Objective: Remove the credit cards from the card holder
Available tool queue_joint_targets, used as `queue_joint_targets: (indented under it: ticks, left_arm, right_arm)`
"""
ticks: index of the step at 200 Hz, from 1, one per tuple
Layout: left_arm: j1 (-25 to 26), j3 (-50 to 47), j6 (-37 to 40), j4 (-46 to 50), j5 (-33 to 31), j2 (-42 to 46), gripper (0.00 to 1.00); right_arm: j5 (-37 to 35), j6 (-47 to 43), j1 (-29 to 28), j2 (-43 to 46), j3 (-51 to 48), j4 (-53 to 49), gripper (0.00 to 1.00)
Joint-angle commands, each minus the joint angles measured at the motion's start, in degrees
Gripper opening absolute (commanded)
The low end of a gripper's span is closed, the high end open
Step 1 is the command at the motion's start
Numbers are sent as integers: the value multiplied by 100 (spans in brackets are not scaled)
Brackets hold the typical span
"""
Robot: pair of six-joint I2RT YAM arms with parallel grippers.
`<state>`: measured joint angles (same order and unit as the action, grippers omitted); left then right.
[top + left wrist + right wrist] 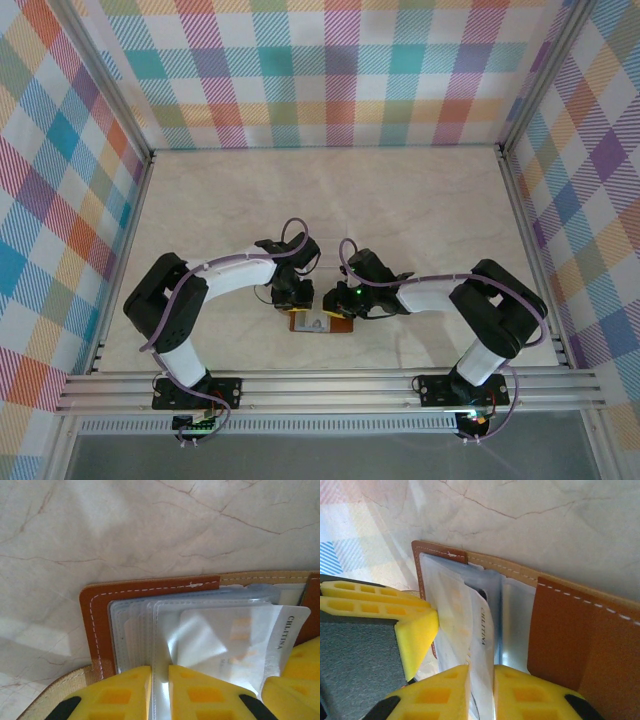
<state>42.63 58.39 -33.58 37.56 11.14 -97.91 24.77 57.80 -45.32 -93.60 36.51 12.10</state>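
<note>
Setting: A pale, marble-patterned table (400, 200) is enclosed by pastel checked walls (330, 70). Two white arms with black joints are bent inward from the near edge, and their tips meet near the middle.

Card holder: A small tan-brown leather card holder (97, 622) with white stitching is laid open and flat on the table, close to the near edge, between the two arm tips. A stack of clear plastic sleeves (135, 625) is fanned across its inside.

Credit card: A thin white rectangular credit card (285, 632), printed with the dark lettering CHLITINA, is seen among the sleeves. It is tilted and partly drawn out past them. Fainter cards are made out through the plastic, but they cannot be counted.

Left end effector: The left end effector (160, 692) is set over the left half of the card holder. Its yellow foam fingers (120, 695) are drawn almost together, pinching one clear sleeve of the card holder.

Right end effector: The right end effector (481, 692) is set just beside the left one, over the middle of the card holder. Its yellow fingers (535, 695) are closed to a narrow slit, with the lettered edge of the credit card pinched between them.

Contact: A yellow finger of the left end effector is seen pressed against the sleeves, just left of the card.
</note>
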Motion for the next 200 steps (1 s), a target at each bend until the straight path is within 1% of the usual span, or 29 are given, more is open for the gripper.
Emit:
queue_joint_targets:
  ticks: [1,38,100,135,163,200]
  left_arm:
    - [91,-132,31,164,-148,-299,17]
    - [95,-100,36,190,-194,-315,17]
    - [88,-148,63,349,-464,-265,17]
    - [95,-204,41,329,-459,-225,17]
    - [95,-230,1,294,-415,-126,17]
    - [98,-362,-146,250,-375,263,17]
  right_arm:
    - [194,98,41,-18,-98,390,20]
    - [101,38,50,31,-92,179,14]
    - [-682,-446,58,368,127,-1587,9]
    - [-950,-656,58,729,217,-2204,7]
    - [-1027,-900,69,968,369,-2571,6]
    - [-1236,-1350,59,1273,745,-3322,5]
